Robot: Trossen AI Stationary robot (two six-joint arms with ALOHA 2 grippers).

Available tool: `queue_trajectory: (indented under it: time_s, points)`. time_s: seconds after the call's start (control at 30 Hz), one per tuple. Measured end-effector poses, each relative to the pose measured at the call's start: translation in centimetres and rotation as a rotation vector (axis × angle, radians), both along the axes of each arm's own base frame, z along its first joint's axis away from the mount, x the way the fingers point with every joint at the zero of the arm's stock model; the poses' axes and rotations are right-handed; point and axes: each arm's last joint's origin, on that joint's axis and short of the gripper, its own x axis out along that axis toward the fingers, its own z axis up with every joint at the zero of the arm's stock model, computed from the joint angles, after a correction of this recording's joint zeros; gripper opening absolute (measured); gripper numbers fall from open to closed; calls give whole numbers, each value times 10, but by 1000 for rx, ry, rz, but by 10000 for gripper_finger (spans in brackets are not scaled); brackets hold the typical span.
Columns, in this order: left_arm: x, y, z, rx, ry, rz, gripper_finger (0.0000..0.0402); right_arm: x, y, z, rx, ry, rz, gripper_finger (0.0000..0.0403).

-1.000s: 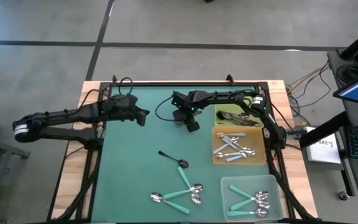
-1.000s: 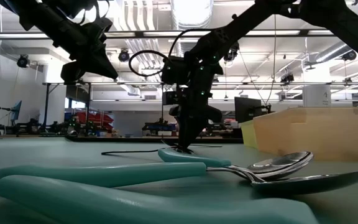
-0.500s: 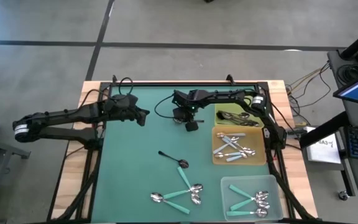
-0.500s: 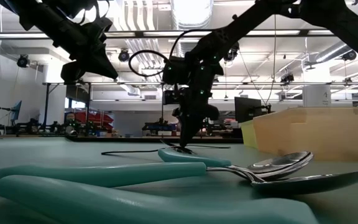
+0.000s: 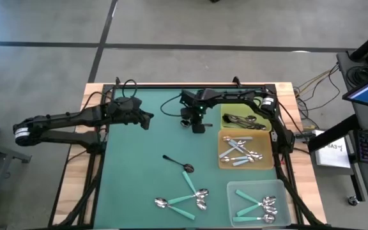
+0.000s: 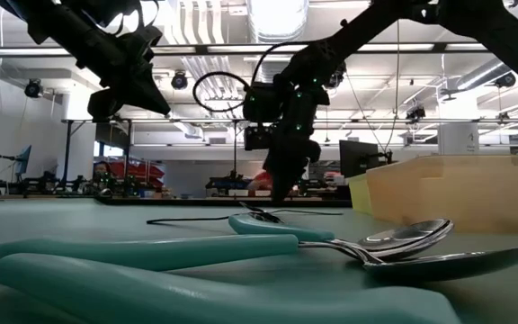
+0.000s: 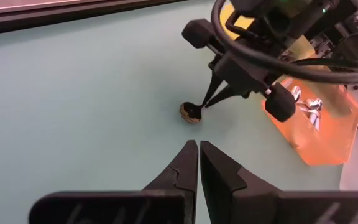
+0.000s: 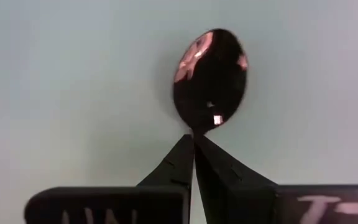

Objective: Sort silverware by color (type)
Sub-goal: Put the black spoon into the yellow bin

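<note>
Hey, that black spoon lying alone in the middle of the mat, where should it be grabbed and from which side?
Grip the black spoon at mid-handle, coming straight down and pinching across it. It lies flat and diagonal, its bowl toward the teal spoons, with bare mat on both sides, so the thin handle is probably easiest to pinch.

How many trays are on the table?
3, in a row along the right arm's side: a yellow tray, an orange tray next to it, then a clear tray. None looks hidden.
</note>
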Motion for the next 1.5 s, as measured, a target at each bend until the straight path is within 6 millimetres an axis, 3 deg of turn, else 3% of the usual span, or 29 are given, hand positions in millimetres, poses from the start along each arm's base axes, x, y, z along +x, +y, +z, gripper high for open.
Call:
queue_trajectory:
  time_s: [0.17,0.47,0.63,0.8,1.03,1.17,1.27,1.5]
  points:
    - [0,0,0,-1,2,0,0,-1,0,-8,39,31,-49,25]
    - [0,0,0,-2,2,-2,0,-3,1,-10,21,52,-16,107]
    - [0,0,0,-3,2,-3,0,-5,1,-11,-2,86,-22,128]
    - [0,0,0,-3,2,-3,0,-12,0,-22,-13,140,-33,109]
    - [0,-1,0,-3,2,-7,0,-14,0,-55,19,239,-80,19]
    - [0,-1,0,-2,2,-7,0,-14,1,-62,25,255,-80,11]
    - [0,-1,0,-3,2,-7,0,-14,0,-52,19,232,-87,11]
    - [0,-1,0,9,10,-15,0,-24,-9,-5,-7,149,-143,10]
